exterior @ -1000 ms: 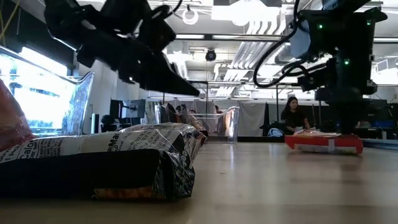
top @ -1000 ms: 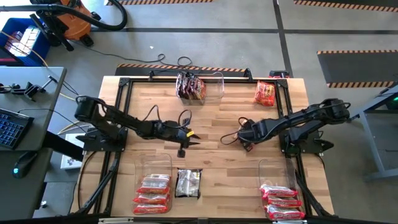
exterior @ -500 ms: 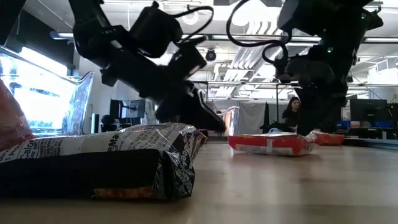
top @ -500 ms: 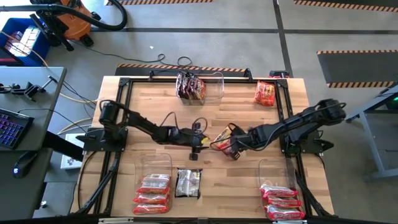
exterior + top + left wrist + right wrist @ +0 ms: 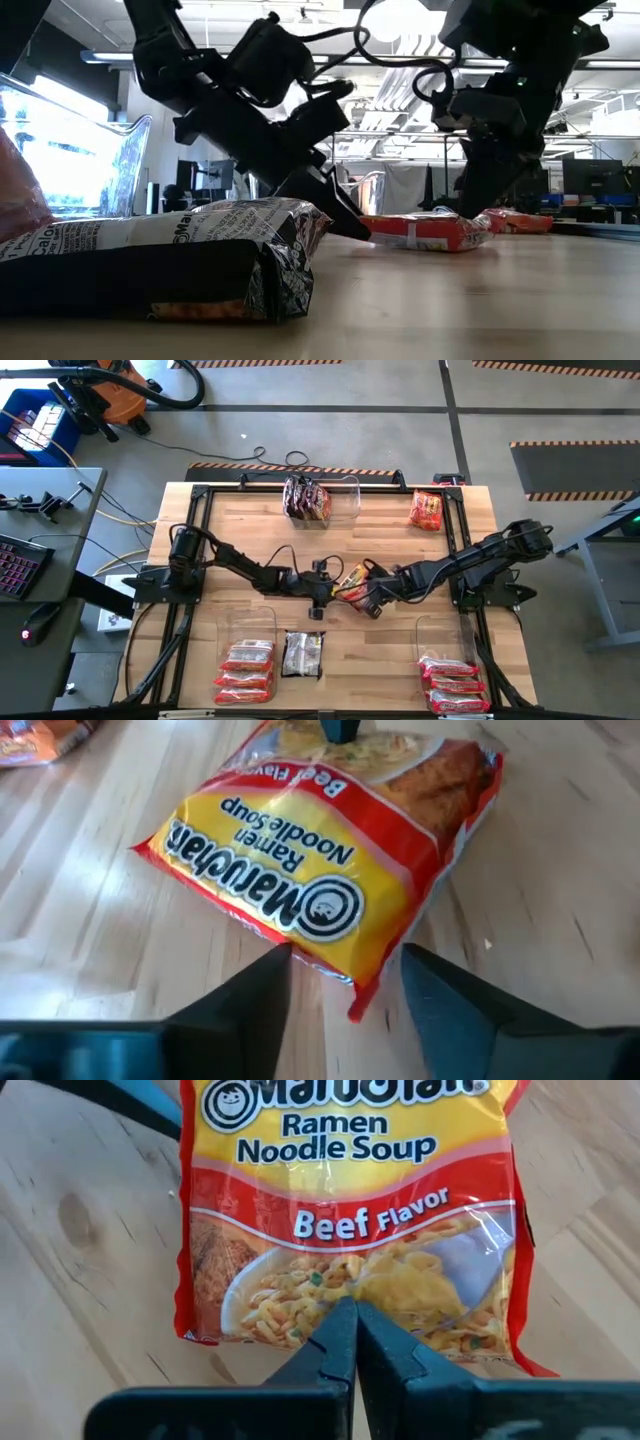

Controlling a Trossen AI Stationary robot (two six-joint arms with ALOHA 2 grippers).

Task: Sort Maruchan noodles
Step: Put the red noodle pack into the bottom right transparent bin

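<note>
An orange-red Maruchan beef packet (image 5: 352, 578) lies flat on the wooden table near its middle, label up. My right gripper (image 5: 350, 1320) comes from the table's right, shut, with its tips on the packet's noodle-picture end. My left gripper (image 5: 345, 978) reaches in low from the table's left and is open. Its two fingers stand on either side of the packet's opposite end (image 5: 350, 990). In the low view the packet (image 5: 420, 230) shows between both grippers. My right gripper presses its shut fingertips (image 5: 350, 1315) down on the packet's top face near the noodle-picture end (image 5: 395, 1295), slanting down from the table's right. The packet lies flat on the table under them. Whether my left gripper touches the packet, I cannot tell.
A clear bin (image 5: 345, 495) at the far edge holds dark packets (image 5: 305, 500), and a red packet (image 5: 425, 510) lies at the far right. Near-left bin (image 5: 248, 622) holds pinkish packets; near-right bin (image 5: 440, 632) holds red ones. A dark packet (image 5: 302, 655) lies loose beside the near-left bin.
My right gripper has gone toward the table's left and tipped more level, sliding the orange-red packet along the table toward the middle. My left gripper has gone toward the table's right and down, up to the packet's end.
</note>
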